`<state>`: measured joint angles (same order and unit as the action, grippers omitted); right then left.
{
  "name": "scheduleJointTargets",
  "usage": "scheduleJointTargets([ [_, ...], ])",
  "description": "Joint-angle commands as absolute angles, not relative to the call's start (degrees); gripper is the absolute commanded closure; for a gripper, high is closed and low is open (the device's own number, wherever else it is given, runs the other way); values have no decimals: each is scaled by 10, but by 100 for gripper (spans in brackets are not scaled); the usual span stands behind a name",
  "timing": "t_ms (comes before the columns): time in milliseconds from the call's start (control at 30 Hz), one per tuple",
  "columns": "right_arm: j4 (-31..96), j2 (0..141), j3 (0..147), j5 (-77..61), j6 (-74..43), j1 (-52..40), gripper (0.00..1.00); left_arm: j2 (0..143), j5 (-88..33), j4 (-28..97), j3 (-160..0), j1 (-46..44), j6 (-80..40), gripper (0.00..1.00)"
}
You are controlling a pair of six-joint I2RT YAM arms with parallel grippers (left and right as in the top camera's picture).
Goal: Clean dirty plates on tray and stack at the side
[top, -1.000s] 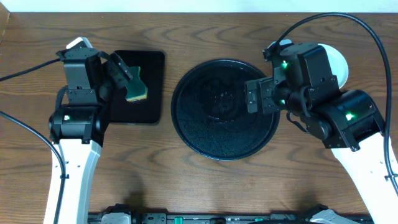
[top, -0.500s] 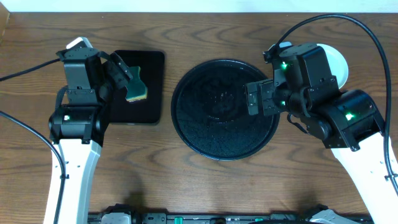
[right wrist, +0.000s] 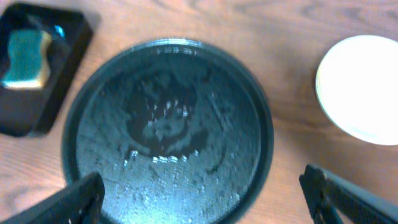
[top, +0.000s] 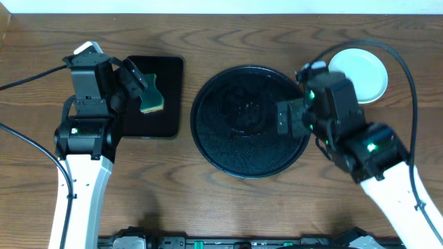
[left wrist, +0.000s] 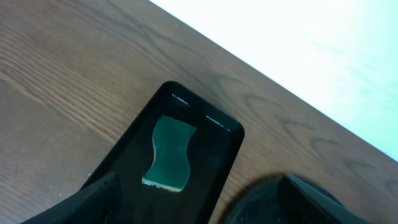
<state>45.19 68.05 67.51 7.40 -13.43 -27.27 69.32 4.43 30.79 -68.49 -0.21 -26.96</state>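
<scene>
The round black tray (top: 228,149) lies mid-table with no plates in it; its floor looks wet in the right wrist view (right wrist: 168,180). A pale mint-white plate (top: 358,74) sits on the table at the back right, off the tray. It also shows in the right wrist view (right wrist: 360,87). I cannot tell whether other plates lie under it, and no yellow plate shows. My right gripper (top: 287,117) is open and empty over the tray's right part (right wrist: 211,208). My left gripper (top: 138,83) is open and empty above a green sponge (left wrist: 168,152).
The green sponge (top: 151,95) lies in a small rectangular black tray (top: 156,124) at the left, also seen in the left wrist view (left wrist: 211,162). Cables run along both arms. Bare wood table surrounds the trays.
My right arm has drawn back toward the front of the table, uncovering the plate at the back right. The left arm has not moved.
</scene>
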Motion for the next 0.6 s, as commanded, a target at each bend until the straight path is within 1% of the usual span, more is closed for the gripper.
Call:
scheduleJointTargets([
  [0, 377, 627, 576, 65, -131, -253, 1, 692, 45, 309, -686, -1, -264, 20],
  [133, 262, 565, 457, 10, -91, -215, 1, 692, 45, 309, -686, -1, -264, 20],
  [333, 94, 442, 285, -63, -91, -135, 1, 692, 45, 309, -686, -1, -264, 19],
  [567, -27, 265, 135, -69, -91, -99, 1, 692, 45, 309, -686, -1, -264, 19],
])
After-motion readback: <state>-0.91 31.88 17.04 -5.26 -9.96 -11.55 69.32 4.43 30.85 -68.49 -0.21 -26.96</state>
